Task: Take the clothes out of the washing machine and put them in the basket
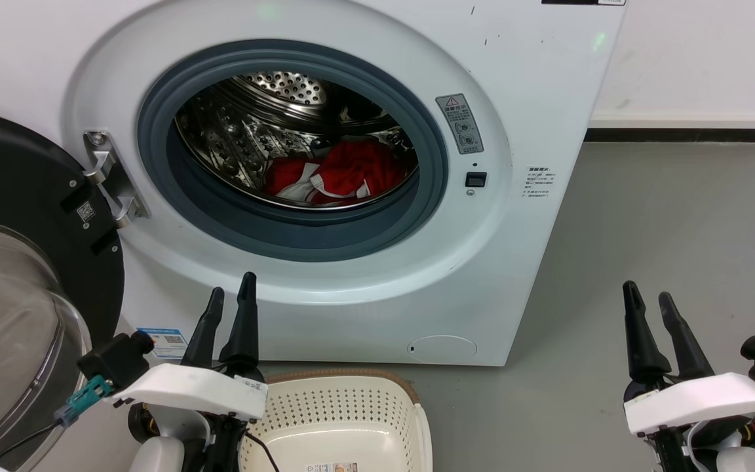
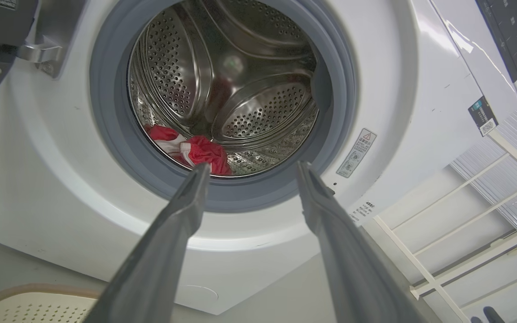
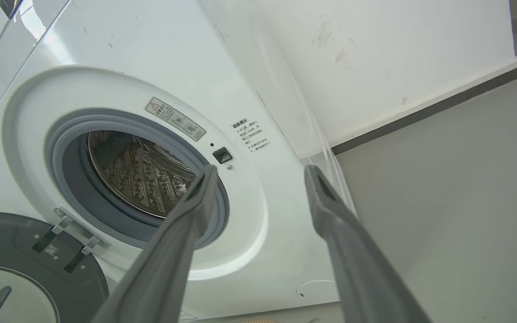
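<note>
The washing machine stands in front of me with its door swung open to the left. Red clothes with white trim lie at the bottom of the steel drum, also seen as red clothes in the left wrist view. The cream basket sits on the floor below the opening. My left gripper is open and empty, low in front of the washer, above the basket's left edge. My right gripper is open and empty over the floor to the washer's right. Both are well outside the drum.
The open black-rimmed glass door juts out at the left, close to my left arm. Grey floor spreads to the right of the washer, up to a white wall with a dark skirting. A white rack stands to the washer's side.
</note>
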